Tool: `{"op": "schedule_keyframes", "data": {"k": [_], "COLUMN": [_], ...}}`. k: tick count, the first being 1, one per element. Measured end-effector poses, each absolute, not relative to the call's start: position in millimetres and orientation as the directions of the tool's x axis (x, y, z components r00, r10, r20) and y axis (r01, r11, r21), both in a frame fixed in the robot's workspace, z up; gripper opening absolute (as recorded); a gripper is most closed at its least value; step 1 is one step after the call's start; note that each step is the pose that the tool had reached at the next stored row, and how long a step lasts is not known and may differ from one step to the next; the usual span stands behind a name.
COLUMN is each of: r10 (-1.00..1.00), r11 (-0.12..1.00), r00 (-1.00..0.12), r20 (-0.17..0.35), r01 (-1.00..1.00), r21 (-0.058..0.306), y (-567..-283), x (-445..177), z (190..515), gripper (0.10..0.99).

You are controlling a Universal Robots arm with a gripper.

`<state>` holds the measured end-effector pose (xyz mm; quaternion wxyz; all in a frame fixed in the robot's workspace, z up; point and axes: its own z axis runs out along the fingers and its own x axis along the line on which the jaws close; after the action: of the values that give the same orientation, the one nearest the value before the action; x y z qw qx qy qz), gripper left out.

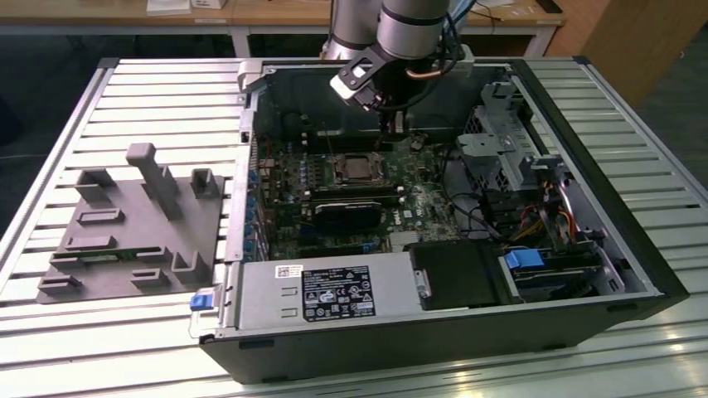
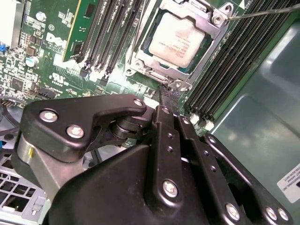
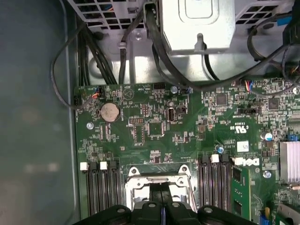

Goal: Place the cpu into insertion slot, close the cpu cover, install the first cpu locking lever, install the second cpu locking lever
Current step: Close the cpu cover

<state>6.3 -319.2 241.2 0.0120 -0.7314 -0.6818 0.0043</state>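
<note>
Cpu (image 2: pixel 174 40) sits in the slot (image 2: pixel 161 66), cover (image 2: pixel 212 40) down over it. Pincer (image 2: pixel 166 93) pinched narrow, empty, tip at the slot's edge (a lever (image 2: pixel 262 12) juts loose past the slot). Best hook that lever slowly, square-on.

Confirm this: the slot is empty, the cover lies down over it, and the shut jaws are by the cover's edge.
Wrong on one count: the slot is not empty. The second wrist view shows the cpu seated in it, framed by the cover. The rest stands: cover down, shut jaws by its edge.
</note>
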Motion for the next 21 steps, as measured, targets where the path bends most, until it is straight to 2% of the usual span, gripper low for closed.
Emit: {"op": "schedule_keyframes", "data": {"k": [11, 21], "r10": [0.997, 0.997], "r11": [-0.07, -0.07], "r00": [0.069, 0.069], "r20": [0.021, 0.022], "r01": [0.997, 0.997], "r21": [0.03, 0.042], "y": [-323, -327], "x": [-19, -37], "z": [237, 236], "gripper": [0.106, 0.106]}}
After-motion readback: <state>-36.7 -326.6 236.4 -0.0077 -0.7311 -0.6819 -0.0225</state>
